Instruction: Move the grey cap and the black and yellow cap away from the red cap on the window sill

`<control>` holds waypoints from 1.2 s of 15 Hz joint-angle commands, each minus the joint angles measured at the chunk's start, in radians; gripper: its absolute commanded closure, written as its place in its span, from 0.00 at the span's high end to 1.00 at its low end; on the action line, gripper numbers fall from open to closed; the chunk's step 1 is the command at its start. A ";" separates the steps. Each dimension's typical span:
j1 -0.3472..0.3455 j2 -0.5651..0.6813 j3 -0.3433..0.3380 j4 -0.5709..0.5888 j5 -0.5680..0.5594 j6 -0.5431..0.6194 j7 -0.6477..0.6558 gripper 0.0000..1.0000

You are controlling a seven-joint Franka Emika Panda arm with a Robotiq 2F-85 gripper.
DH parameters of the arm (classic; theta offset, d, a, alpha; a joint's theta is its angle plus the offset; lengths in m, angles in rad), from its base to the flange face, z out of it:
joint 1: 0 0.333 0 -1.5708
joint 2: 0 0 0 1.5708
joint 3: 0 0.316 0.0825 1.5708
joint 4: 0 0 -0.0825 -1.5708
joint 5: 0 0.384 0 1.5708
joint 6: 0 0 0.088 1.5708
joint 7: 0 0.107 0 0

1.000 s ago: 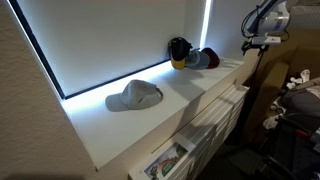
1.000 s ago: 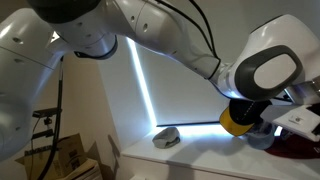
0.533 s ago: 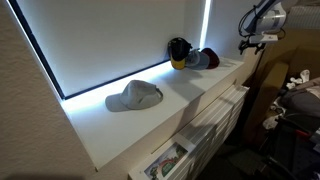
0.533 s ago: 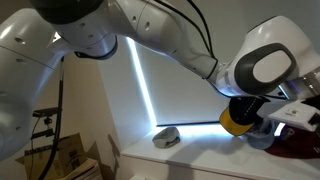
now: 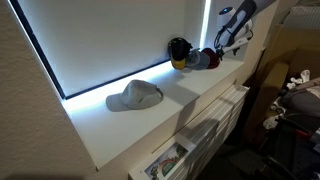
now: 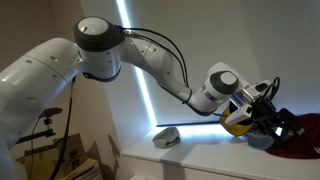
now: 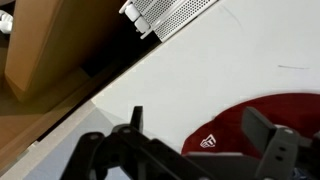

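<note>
On the window sill (image 5: 190, 90), the black and yellow cap (image 5: 178, 53) sits left of the red cap (image 7: 235, 118), with the grey cap (image 5: 199, 61) between them. My arm (image 6: 150, 60) reaches out long, its gripper (image 5: 229, 40) angled down just above the red cap, fingers spread wide.

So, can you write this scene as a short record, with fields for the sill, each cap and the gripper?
surface: white window sill
red cap: on the sill, directly under the gripper in the wrist view
grey cap: against the red cap
black and yellow cap: beside the grey cap
pale cap: alone, apart from the cluster
gripper: open, holds nothing, above the cluster
</note>
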 commanded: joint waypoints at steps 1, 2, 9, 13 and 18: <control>-0.005 0.004 0.009 0.006 -0.005 -0.002 0.005 1.00; -0.008 0.003 0.008 0.006 -0.005 -0.002 0.005 1.00; -0.024 -0.012 -0.001 -0.065 0.053 0.334 0.017 1.00; -0.035 -0.030 0.010 -0.101 0.106 0.452 -0.044 1.00; -0.032 -0.001 0.013 -0.054 0.131 0.418 -0.084 1.00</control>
